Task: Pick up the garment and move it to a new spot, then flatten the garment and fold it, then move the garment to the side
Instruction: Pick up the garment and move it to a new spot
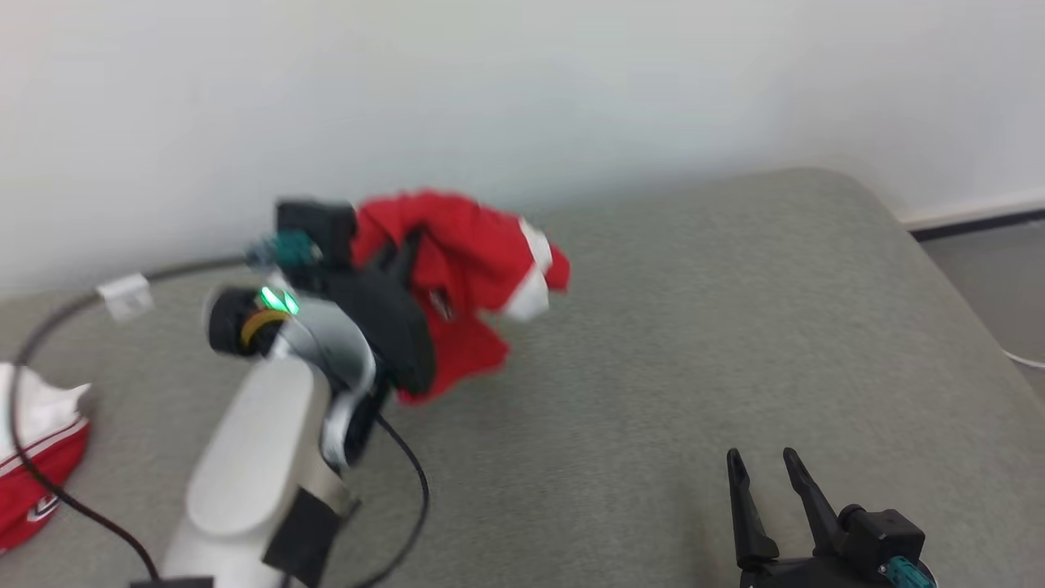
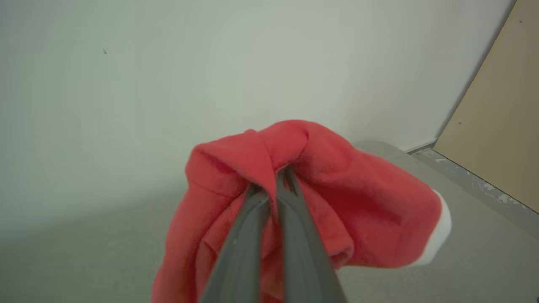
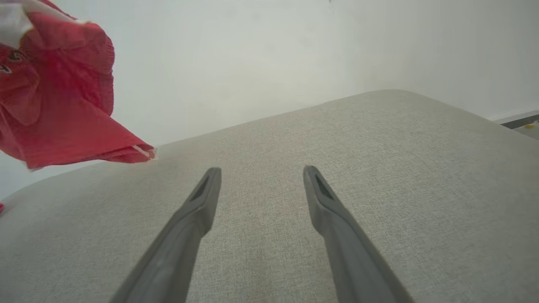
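A red garment [image 1: 469,269] with white cuffs hangs bunched above the grey cushioned surface [image 1: 694,327], near the back wall. My left gripper [image 2: 273,179] is shut on a fold of the garment [image 2: 337,198]; the cloth drapes down around its fingers. In the head view the left gripper [image 1: 408,245] is mostly hidden behind its dark wrist and the red cloth. My right gripper [image 1: 763,465] stands open low at the front right, empty, well apart from the garment [image 3: 54,97], which hangs to its upper left in the right wrist view. The right gripper [image 3: 261,172] points across bare cushion.
Another red and white garment [image 1: 37,457] lies at the left edge of the cushion. A black cable [image 1: 49,327] with a white tag runs over the back left. The cushion's right edge drops to the floor [image 1: 1000,269]. A tan board [image 2: 501,126] leans at the right.
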### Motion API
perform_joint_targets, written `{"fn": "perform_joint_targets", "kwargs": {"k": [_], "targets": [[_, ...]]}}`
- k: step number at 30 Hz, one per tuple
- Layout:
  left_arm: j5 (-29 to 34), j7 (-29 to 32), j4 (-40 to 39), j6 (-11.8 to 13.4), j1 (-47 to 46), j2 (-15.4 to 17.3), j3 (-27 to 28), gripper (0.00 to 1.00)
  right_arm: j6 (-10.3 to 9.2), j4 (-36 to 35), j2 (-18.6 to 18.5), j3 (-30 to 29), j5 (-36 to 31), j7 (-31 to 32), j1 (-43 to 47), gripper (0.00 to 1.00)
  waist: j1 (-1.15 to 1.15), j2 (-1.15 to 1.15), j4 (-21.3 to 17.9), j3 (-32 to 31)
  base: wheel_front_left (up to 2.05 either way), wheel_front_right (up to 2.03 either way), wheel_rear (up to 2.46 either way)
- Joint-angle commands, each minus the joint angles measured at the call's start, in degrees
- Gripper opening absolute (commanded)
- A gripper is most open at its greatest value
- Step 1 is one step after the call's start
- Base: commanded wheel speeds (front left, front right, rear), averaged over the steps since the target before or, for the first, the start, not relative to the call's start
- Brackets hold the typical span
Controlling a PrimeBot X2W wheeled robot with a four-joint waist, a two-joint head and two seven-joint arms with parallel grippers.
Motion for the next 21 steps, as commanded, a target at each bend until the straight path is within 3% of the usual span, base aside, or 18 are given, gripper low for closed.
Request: {"fn": "perform_joint_targets", "kwargs": {"k": [1,12,13,14,15,21], "targets": [[-0.7,-1.0,1.2,0.1,2.7,-1.1,-1.0,0.0,0.19,-0.3,0.1,0.2,-0.6,-0.2,0.6,1.0,0.0,0.0,-6.4,1.5,0.0,0.0,0.0],[-4.0,-6.2,10.9,1.8,8.4,-3.2,-9.9,0.0,0.19,-1.3,0.1,1.9,-0.2,0.5,-0.1,1.0,0.0,0.0,-9.6,2.7,0.0,0.0,0.0],[-4.4,-6.9,11.5,2.0,8.5,-3.2,-11.3,0.15,0.19,-1.3,0.1,2.0,-0.1,0.6,-0.1,1.0,0.0,0.0,-9.7,2.7,0.0,0.0,0.0],[-5.1,-7.6,12.2,2.2,8.5,-3.2,-12.6,0.45,0.19,-1.3,0.1,2.1,0.0,0.6,0.0,1.0,0.0,0.0,-9.6,2.7,0.0,0.0,0.0],[-6.7,-8.0,13.7,2.7,9.1,-3.1,-15.0,1.0,0.19,-1.3,0.1,1.9,0.2,0.6,0.3,1.0,0.0,0.0,-9.3,2.5,0.0,0.0,0.0],[-11.8,-11.0,14.5,3.8,9.9,-3.1,-18.5,1.0,0.19,-1.4,0.1,0.7,-0.3,0.8,1.1,1.0,0.0,0.0,-6.4,1.6,0.0,0.0,0.0]]}}
